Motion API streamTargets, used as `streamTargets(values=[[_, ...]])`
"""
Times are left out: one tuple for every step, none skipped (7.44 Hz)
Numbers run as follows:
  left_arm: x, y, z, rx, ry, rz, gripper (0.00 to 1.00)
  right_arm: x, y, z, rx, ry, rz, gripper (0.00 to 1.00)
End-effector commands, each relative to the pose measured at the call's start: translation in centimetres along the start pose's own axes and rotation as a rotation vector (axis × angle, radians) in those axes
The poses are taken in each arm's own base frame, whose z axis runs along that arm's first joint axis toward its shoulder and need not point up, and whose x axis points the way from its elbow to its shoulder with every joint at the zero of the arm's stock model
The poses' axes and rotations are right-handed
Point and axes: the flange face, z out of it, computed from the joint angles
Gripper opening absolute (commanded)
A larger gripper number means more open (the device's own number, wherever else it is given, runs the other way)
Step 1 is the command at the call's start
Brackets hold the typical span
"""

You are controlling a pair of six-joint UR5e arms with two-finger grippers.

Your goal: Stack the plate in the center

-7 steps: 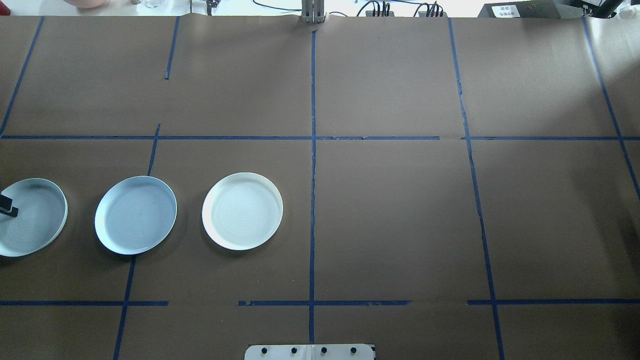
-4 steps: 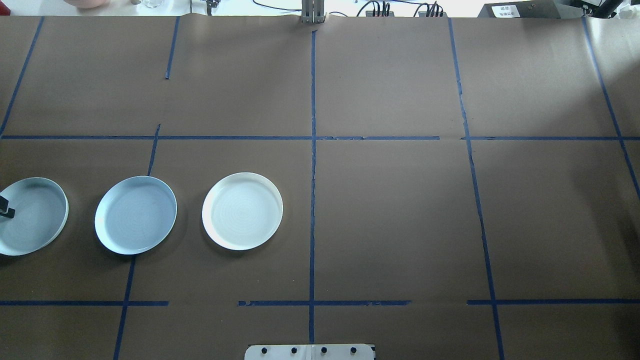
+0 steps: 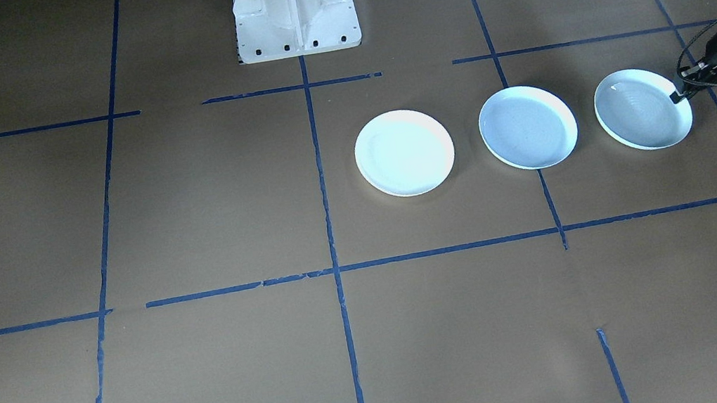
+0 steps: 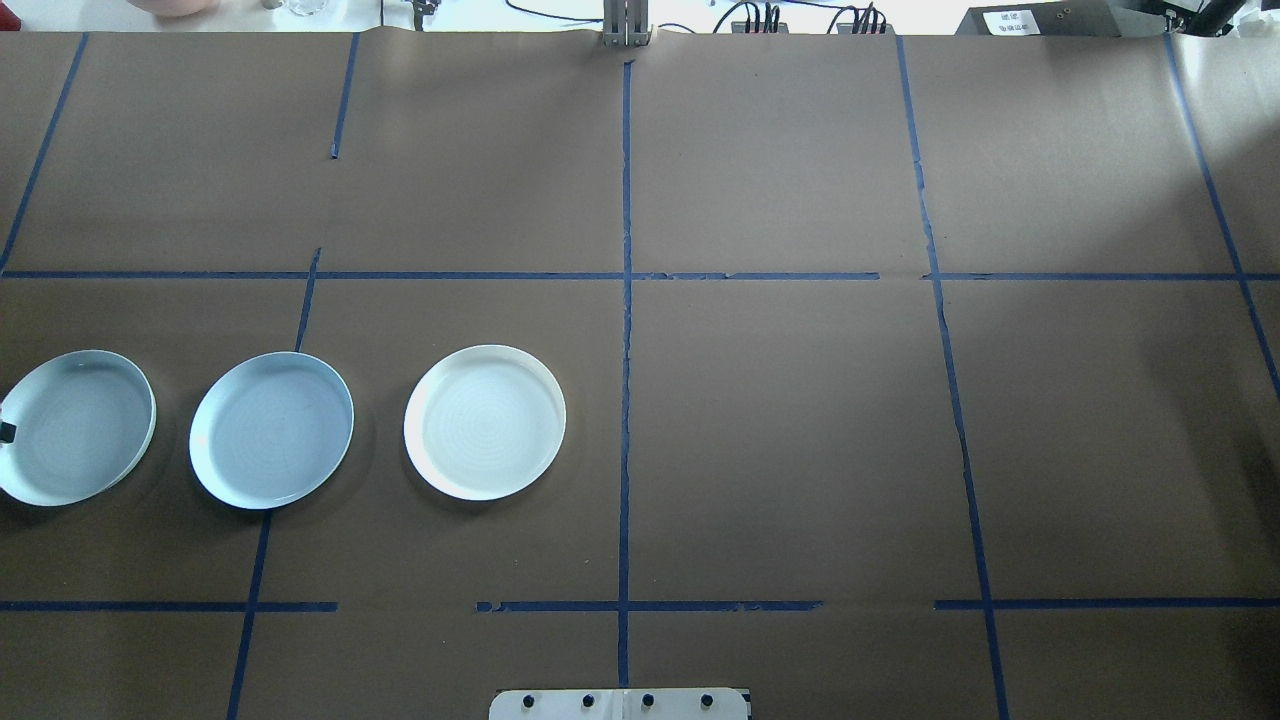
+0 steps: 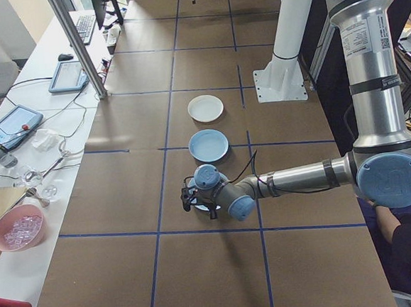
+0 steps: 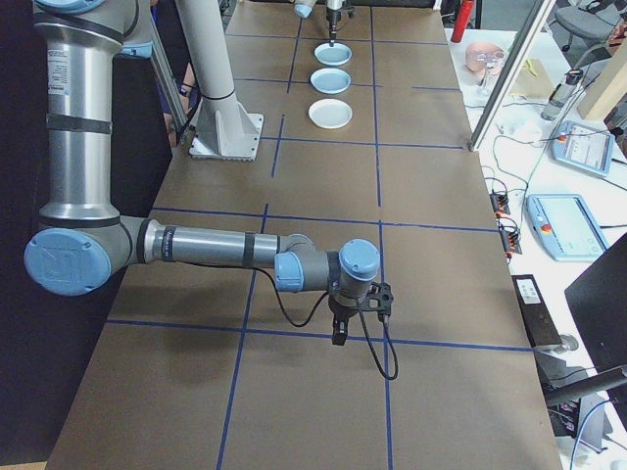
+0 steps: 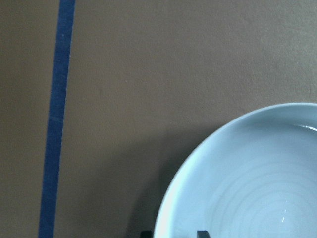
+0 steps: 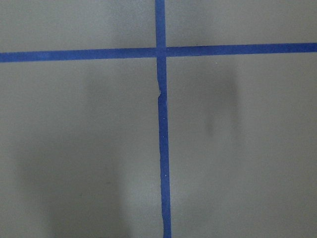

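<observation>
Meanwhile, the center plate (image 4: 271, 430), pale blue-grey and smooth inside, lies flat on the brown tabletop (image 4: 800, 430) as the middle one of a row of three, apart from both neighbours. At its 9 o'clock in the overhead view sits the ringed plate (image 4: 78, 427), pinched at its outer rim by the left gripper (image 3: 677, 97), whose jaws are closed on that edge, one finger inside the rim and one outside, as the left wrist view shows. That plate appears tilted, its far edge raised, with a shadow beneath. At the center plate's 3 o'clock rests the white plate (image 4: 485, 422), untouched.

A thin-edge pinch on a glazed rim is the likely weak point: the plate could pivot or slip from the jaws once it is carried sideways, and drop onto the tabletop or onto the center plate's rim. If it travels too low, its leading edge may strike the center plate and shove it toward the white plate. A release off to one side would probably leave it perched on the raised rim, not nested.

Well away at the robot's other side, the right gripper (image 6: 338, 333) hangs above bare tabletop near a blue tape (image 8: 163, 148) crossing; whether its jaws are open cannot be told.
</observation>
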Motion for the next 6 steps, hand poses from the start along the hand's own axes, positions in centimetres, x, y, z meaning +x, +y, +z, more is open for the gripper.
streamTargets(values=[[-0.3, 0.1, 0.3, -0.002, -0.009, -0.004, 0.24, 0.0, 0.0, 0.0, 0.0, 0.0, 0.0, 1.0], [-0.3, 0.1, 0.3, -0.002, -0.009, -0.004, 0.1, 0.0, 0.0, 0.0, 0.0, 0.0, 0.0, 1.0], [-0.4, 0.3, -0.1, -0.001, -0.003, -0.007, 0.0, 0.0, 0.0, 0.0, 0.0, 0.0, 0.0, 1.0], [-0.2, 0.8, -0.9, -0.005, 0.016, -0.004, 0.0, 0.0, 0.0, 0.0, 0.0, 0.0, 0.0, 1.0], [-0.1, 1.5, -1.9, -0.04, 0.07, -0.003, 0.0, 0.0, 0.0, 0.0, 0.0, 0.0, 0.0, 1.0], [-1.9, 1.3, -4.2, -0.031, 0.121, 0.015, 0.0, 0.0, 0.0, 0.0, 0.0, 0.0, 0.0, 1.0]])
